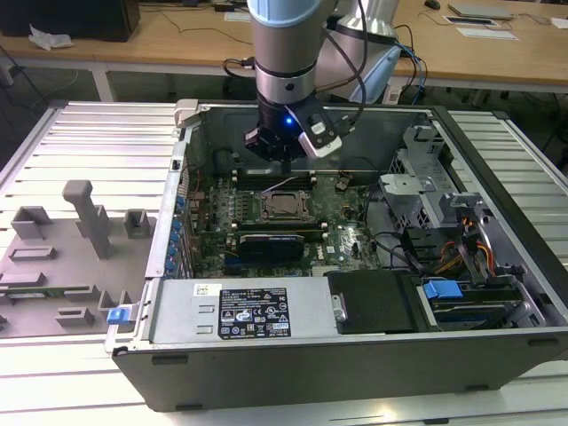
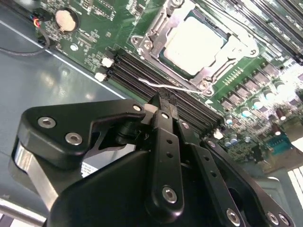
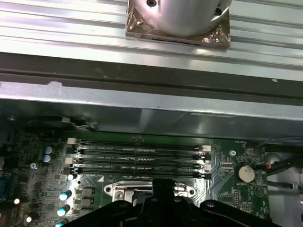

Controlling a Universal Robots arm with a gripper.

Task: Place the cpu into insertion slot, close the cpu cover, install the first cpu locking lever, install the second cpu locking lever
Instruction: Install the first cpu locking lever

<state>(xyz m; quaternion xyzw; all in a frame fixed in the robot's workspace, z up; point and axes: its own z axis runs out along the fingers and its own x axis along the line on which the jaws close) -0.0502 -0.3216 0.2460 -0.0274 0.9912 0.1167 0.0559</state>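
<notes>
The cpu (image 1: 286, 207) lies flat in the insertion slot on the green motherboard; its silver top (image 2: 194, 40) is bright in the second wrist view. The cpu cover (image 2: 152, 37) is folded down around it as a metal frame. A thin wire locking lever (image 2: 168, 87) runs along the socket's side nearest the memory slots. My gripper (image 1: 286, 166) hangs just behind the socket, over the memory slots. Its black fingers (image 2: 163, 111) are shut together with nothing between them, the tips right beside that lever. In the first wrist view the gripper (image 3: 163, 185) sits at the socket frame's edge.
Black memory slots (image 3: 137, 161) run between the socket and the case's rear wall (image 1: 373, 124). A long black card (image 1: 271, 241), the power supply (image 1: 240, 311), a drive cage (image 1: 426, 191) and cables (image 1: 461, 240) crowd the case. A grey fixture plate (image 1: 71, 248) lies outside.
</notes>
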